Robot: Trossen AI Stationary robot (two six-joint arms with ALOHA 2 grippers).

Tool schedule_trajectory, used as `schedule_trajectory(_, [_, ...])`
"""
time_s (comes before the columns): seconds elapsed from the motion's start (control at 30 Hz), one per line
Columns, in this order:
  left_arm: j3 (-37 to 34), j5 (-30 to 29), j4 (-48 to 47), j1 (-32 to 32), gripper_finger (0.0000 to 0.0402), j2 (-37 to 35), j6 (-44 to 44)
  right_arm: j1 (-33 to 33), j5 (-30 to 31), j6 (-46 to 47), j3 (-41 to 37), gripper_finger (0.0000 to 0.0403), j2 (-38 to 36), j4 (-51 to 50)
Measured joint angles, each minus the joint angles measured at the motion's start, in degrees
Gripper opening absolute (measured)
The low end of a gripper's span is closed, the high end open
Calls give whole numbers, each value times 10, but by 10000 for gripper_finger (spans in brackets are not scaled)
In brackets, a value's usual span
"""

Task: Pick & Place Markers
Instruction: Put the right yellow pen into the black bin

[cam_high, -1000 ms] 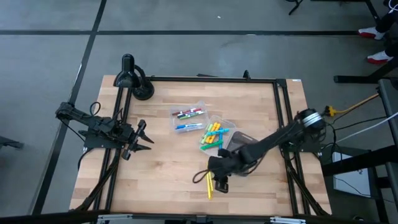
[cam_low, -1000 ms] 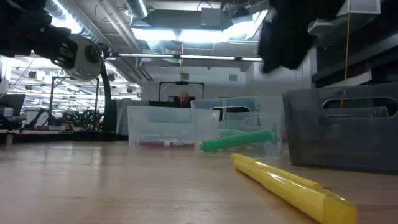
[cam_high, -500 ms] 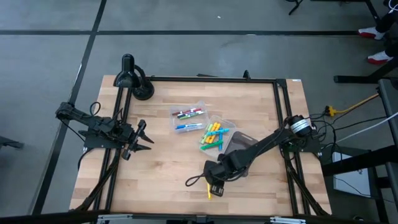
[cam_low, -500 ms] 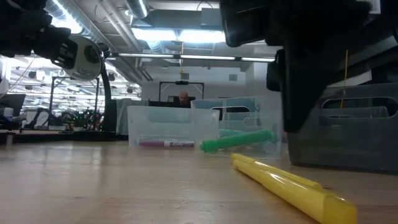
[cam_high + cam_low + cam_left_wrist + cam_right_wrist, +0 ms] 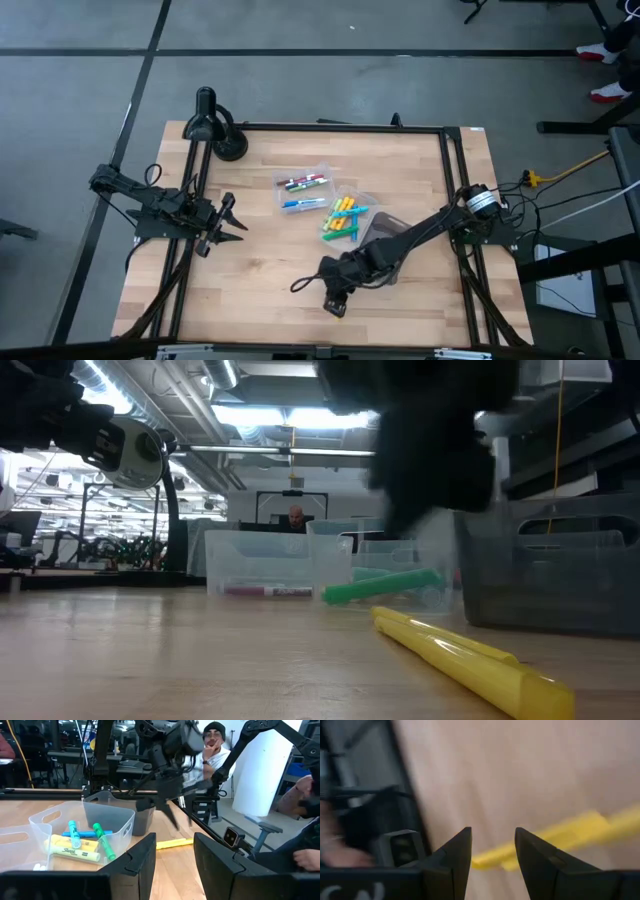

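The right tool (image 5: 336, 300) hangs low over the table's (image 5: 260, 270) near edge, its jaws apart and empty, right above the two loose yellow markers (image 5: 460, 657) lying on the wood. Those markers look like the last ones still out; the others (image 5: 340, 218) already sit in two clear trays (image 5: 322, 167) mid-table. A dark bin (image 5: 560, 565) stands just beside the trays, close to the right arm's path. The left tool (image 5: 228, 222) waits at the left edge, jaws apart, holding nothing. People (image 5: 216, 745) sit beyond the table.
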Motion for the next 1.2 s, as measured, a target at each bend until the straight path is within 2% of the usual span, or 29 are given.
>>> schedule_trajectory(0.17, [0, 0, 0, 0, 127, 0, 0, 5, -21, -27, 0, 152, 0, 110])
schedule_trajectory(0.43, [0, 0, 0, 0, 128, 0, 0, 29, -37, 8, 0, 152, 0, 131])
schedule_trajectory(0.63, [0, 0, 0, 0, 128, 0, 0, 46, -34, -50, 0, 152, 0, 210])
schedule_trajectory(0.87, [0, 0, 0, 0, 127, 0, 0, 64, -12, -63, -7, 152, 1, 137])
schedule_trajectory(1.2, [0, 0, 0, 0, 127, 0, 0, 92, -21, -75, -78, 152, 3, 179])
